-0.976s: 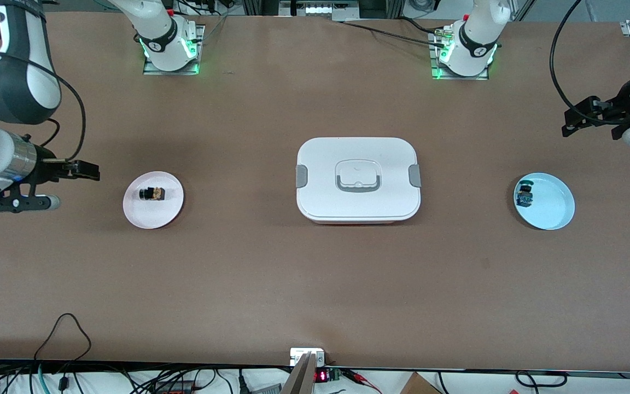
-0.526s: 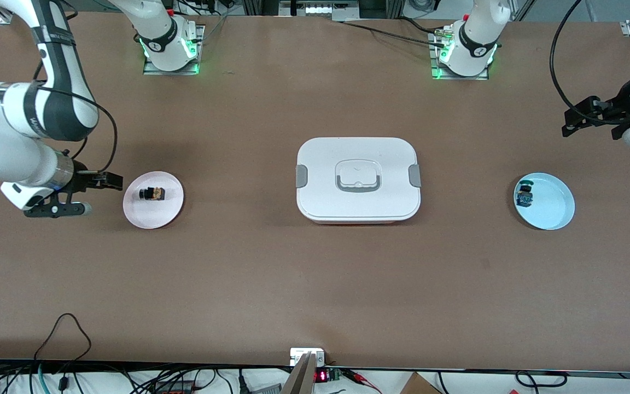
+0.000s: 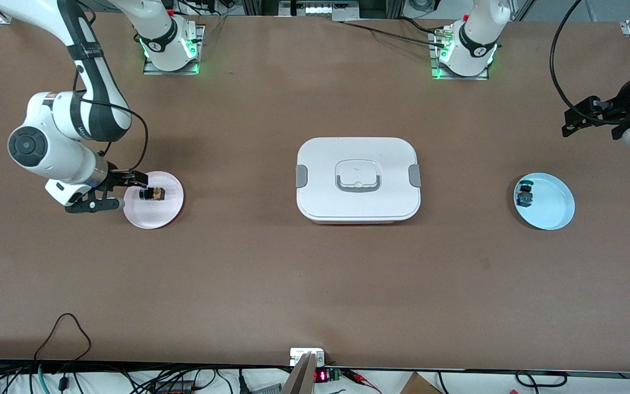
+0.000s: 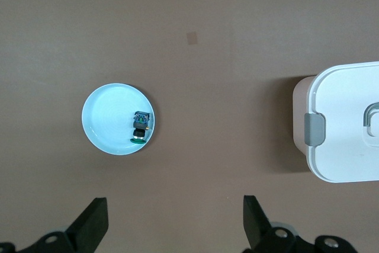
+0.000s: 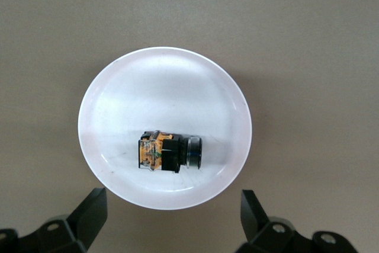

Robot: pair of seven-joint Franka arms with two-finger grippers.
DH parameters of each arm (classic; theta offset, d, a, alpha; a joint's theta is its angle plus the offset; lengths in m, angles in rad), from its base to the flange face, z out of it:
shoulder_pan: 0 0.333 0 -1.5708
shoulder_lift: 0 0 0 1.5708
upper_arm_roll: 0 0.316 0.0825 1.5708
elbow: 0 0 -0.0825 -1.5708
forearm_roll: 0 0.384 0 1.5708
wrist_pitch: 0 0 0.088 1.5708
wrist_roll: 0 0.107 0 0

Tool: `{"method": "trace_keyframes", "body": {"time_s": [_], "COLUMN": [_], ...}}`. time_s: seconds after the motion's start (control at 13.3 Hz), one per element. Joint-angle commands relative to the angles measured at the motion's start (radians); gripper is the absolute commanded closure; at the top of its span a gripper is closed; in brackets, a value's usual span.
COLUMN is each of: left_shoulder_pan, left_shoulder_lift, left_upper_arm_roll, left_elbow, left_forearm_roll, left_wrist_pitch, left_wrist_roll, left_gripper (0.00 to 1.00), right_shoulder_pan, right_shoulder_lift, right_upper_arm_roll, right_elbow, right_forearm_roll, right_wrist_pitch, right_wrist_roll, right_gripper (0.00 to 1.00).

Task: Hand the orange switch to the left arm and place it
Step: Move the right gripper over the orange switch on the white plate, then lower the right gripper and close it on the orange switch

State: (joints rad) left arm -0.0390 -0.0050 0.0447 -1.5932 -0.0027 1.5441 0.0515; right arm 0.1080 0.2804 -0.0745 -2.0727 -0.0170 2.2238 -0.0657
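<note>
- The orange switch [image 3: 152, 193] lies on its side in a small white plate [image 3: 153, 216], toward the right arm's end of the table, about midway between the table's base-side edge and its camera-side edge.
- In the right wrist view the orange switch [image 5: 169, 151] rests in the lower half of the white plate [image 5: 166, 75], its black round cap pointing sideways.
- The right gripper [image 3: 123, 189] hangs over the rim of the white plate at the side toward the right arm's end of the table, just beside the switch. Its fingers [image 5: 89, 211] are spread wide and hold nothing.
- The box [image 3: 357, 179] sits closed at the middle of the table, its lid on and grey clasps at both short ends, well apart from both plates.
- A light blue plate [image 3: 553, 205] lies toward the left arm's end of the table. A small blue-and-teal switch [image 3: 524, 195] rests in it, near the rim that faces the box.
- The left gripper [image 3: 585, 117] waits up in the air near the table's edge at the left arm's end, over bare table beside the blue plate. Its fingers [image 4: 92, 223] are spread wide, with nothing between them.
- The left wrist view shows the blue plate [image 4: 103, 119] and one end of the box [image 4: 343, 122] with bare table between them.
</note>
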Motion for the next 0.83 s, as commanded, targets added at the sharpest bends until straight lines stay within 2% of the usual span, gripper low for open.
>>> {"method": "trace_keyframes", "body": {"time_s": [0.0,0.75], "left_shoulder_pan": [-0.004,-0.002], "left_shoulder_lift": [0.016,0.017], "left_upper_arm_roll": [0.0,0.0], "left_elbow": [0.035,0.035], "left_forearm_roll": [0.004,0.004], "left_wrist_pitch": [-0.019,-0.021], "left_wrist_roll": [-0.01,-0.01], "left_gripper": [0.0,0.0], "right_shoulder_pan": [0.002,0.004], "right_shoulder_lift": [0.031,0.12], "right_upper_arm_roll": [0.004,0.007], "right_elbow": [-0.016,-0.029], "right_forearm_roll": [-0.004,-0.012], "right_wrist_pitch": [0.046,0.102], "right_wrist_roll": [-0.011,-0.016], "right_gripper": [0.0,0.0]}}
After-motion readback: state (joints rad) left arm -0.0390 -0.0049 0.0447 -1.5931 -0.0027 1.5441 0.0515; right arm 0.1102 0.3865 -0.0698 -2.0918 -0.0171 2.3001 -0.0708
